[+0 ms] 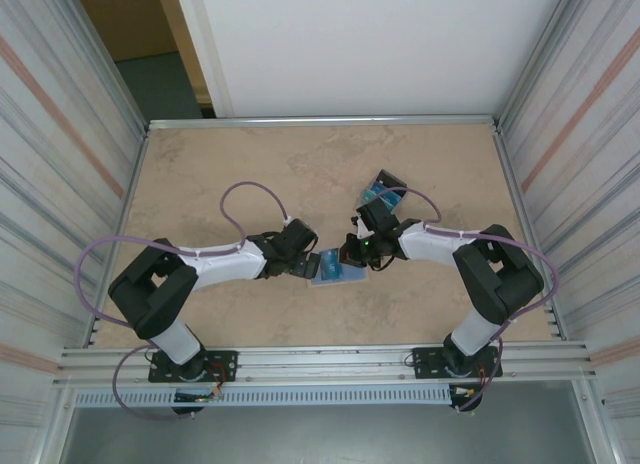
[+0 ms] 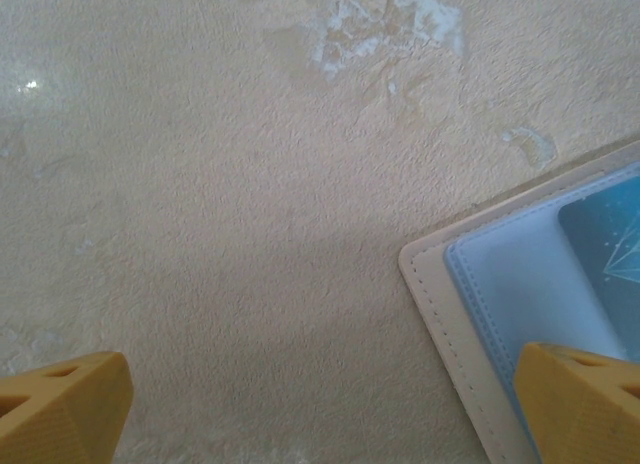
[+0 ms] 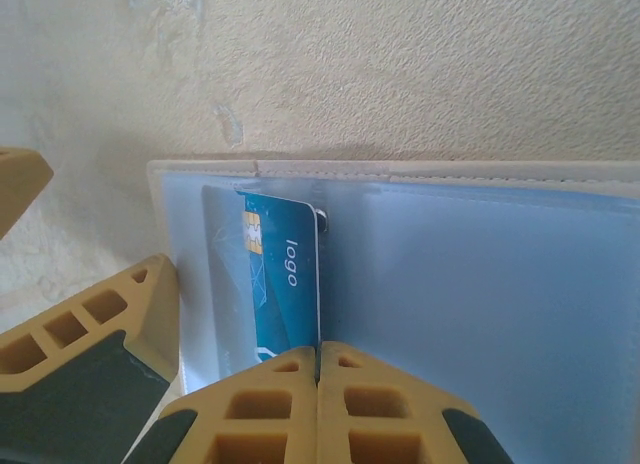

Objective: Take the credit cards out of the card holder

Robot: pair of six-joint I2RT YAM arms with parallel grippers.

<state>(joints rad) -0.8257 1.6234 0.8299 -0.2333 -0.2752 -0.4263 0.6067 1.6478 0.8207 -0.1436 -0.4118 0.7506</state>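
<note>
Dragging is your risk: right gripper (image 3: pixel 318 369) closed tight at the teal card (image 3: pixel 285 284), left gripper (image 2: pixel 325 396) spread wide, so the card holder (image 3: pixel 480 284) may slide along.

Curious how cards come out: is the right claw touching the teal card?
Cannot tell. In the right wrist view the shut right gripper covers the lower end of the teal card, hiding any contact.
</note>
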